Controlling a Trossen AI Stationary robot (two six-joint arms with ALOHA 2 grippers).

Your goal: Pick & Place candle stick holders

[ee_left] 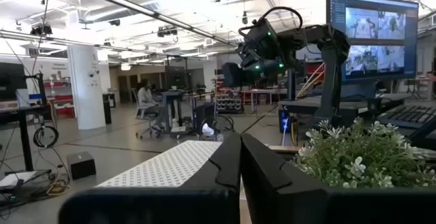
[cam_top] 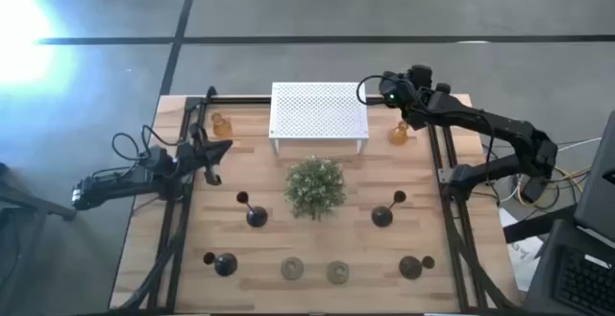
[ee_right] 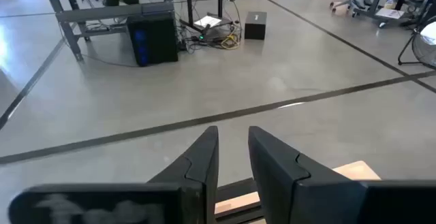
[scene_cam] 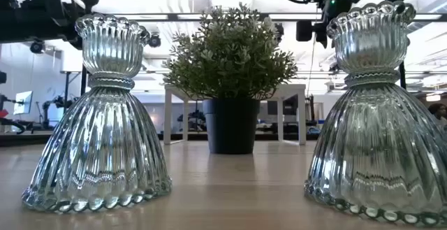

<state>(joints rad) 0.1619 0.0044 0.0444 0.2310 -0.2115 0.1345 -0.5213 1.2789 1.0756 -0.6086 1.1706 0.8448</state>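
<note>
Bench (cam_top: 317,244), wooden slats, viewed from above; contents as I found them.

Item: white perforated stand (cam_top: 318,114), at the back centre of the bench. Item: bushy green plant (cam_top: 314,186) in a dark pot, just in front of the stand.

Amber glass holders, two: the left amber holder (cam_top: 221,124) stood near the back left corner, the right amber holder (cam_top: 400,133) near the back right, one to each side of the stand.

Black holders, four: the left inner black holder (cam_top: 255,215) and right inner black holder (cam_top: 383,216) flanked the plant; the left outer black holder (cam_top: 224,264) and right outer black holder (cam_top: 411,267) stood in the front row toward the corners.

Pale glass holders, two: the left pale holder (cam_top: 292,269) and right pale holder (cam_top: 337,272) stood side by side, apart, at the front centre, upright.

My left gripper (cam_top: 213,153) hung over the left edge of the bench, just in front of the left amber holder, its fingers (ee_left: 225,166) pressed together with nothing between them.

My right gripper (cam_top: 389,90) hung over the back right corner, behind the right amber holder, its fingers (ee_right: 204,157) a narrow gap apart and holding nothing.
</note>
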